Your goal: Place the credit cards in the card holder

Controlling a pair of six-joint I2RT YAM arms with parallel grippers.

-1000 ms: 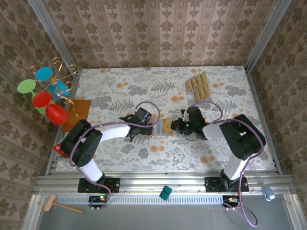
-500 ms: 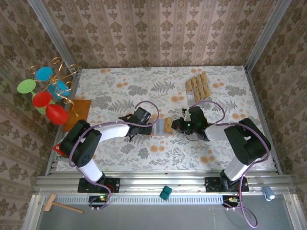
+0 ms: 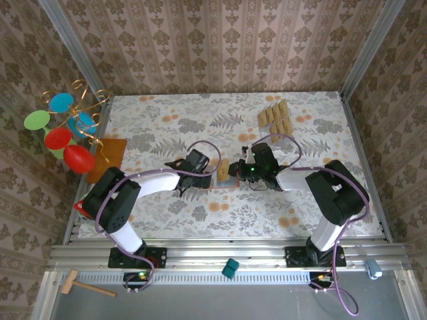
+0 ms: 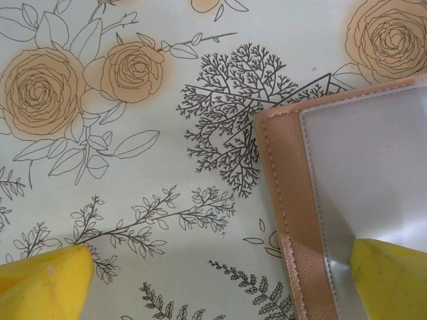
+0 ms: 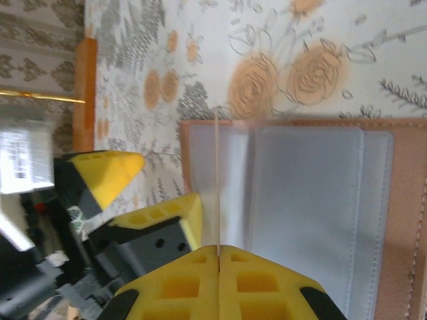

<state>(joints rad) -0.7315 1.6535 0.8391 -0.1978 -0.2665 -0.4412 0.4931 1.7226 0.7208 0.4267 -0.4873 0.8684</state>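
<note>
Over the open card holder (image 5: 307, 193), the right jaws, clamped on an upright credit card (image 5: 217, 187), have carried it leftward, nearer a pocket; the left jaws stand wide apart.

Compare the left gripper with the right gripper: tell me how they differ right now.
The left gripper is open and empty, one finger over the card holder; the right gripper is shut on a credit card, held edge-on over the holder's lining. Both have yellow fingers.

White and black arms (image 3: 157, 181), purple cables (image 3: 200, 145), yellow pincer fingers (image 5: 180, 283), perhaps foam-padded
</note>
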